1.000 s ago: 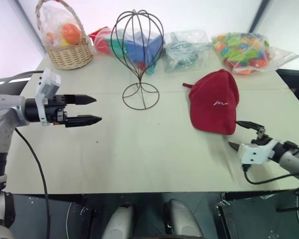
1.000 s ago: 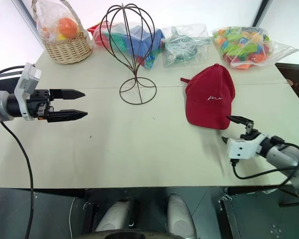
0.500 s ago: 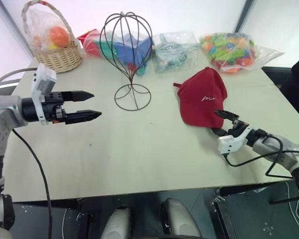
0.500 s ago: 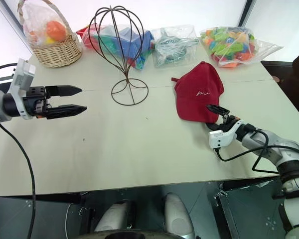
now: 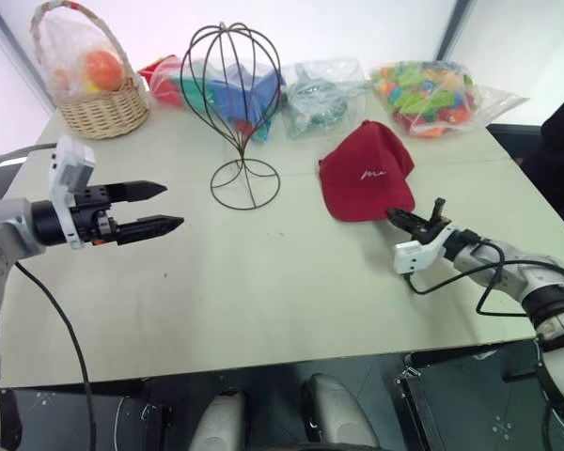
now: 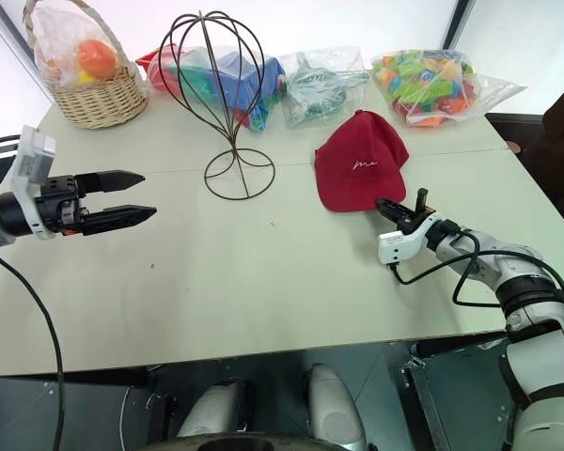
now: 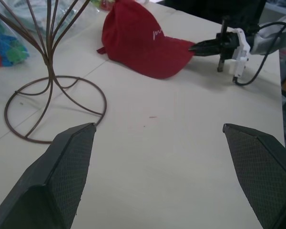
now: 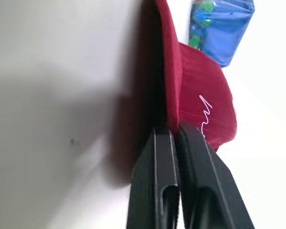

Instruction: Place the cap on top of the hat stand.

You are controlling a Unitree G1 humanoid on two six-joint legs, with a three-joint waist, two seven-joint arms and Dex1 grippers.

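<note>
The dark red cap lies on the table right of centre, its brim toward me. My right gripper sits low at the brim's near edge, shut on it; the right wrist view shows the brim running in between the two pressed fingers. The wire hat stand is upright left of the cap, nothing on its cage. My left gripper hovers open well left of the stand, pointing at it, with nothing between its fingers.
A wicker basket with wrapped toys sits at the far left corner. Plastic bags line the far edge: a blue and red one behind the stand, a clear one, and one with colourful pieces. The right arm's cable trails near the table's right edge.
My right gripper went from open beside the cap to forward onto the brim, and it has shut there. The left gripper has stayed about where it was. The head camera has shifted.
</note>
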